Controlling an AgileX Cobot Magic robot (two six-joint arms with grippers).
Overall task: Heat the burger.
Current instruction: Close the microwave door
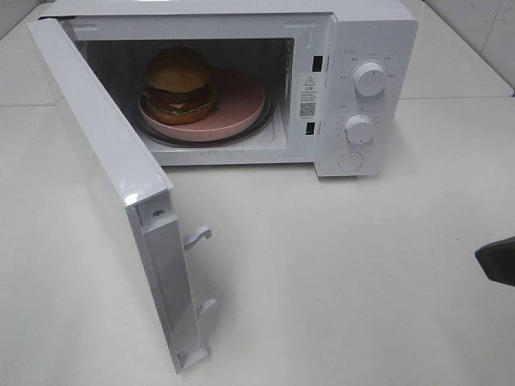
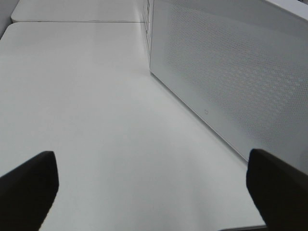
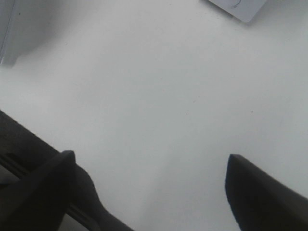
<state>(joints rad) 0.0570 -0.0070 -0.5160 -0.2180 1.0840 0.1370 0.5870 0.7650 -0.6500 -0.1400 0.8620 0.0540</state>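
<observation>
The burger (image 1: 179,84) with its golden-brown bun sits on a pink plate (image 1: 237,103) inside the white microwave (image 1: 366,48), on the glass turntable. The microwave door (image 1: 105,161) stands wide open, swung out to the left. My right gripper (image 3: 149,187) is open and empty over bare table; only a dark tip of it (image 1: 497,261) shows at the right edge of the high view. My left gripper (image 2: 154,187) is open and empty, beside the outer face of the open door (image 2: 226,77). It does not show in the high view.
The microwave has two knobs (image 1: 369,78) (image 1: 359,129) and a button on its right panel. Door latch hooks (image 1: 197,237) stick out from the door's edge. The white table (image 1: 346,273) stretches in front of the microwave.
</observation>
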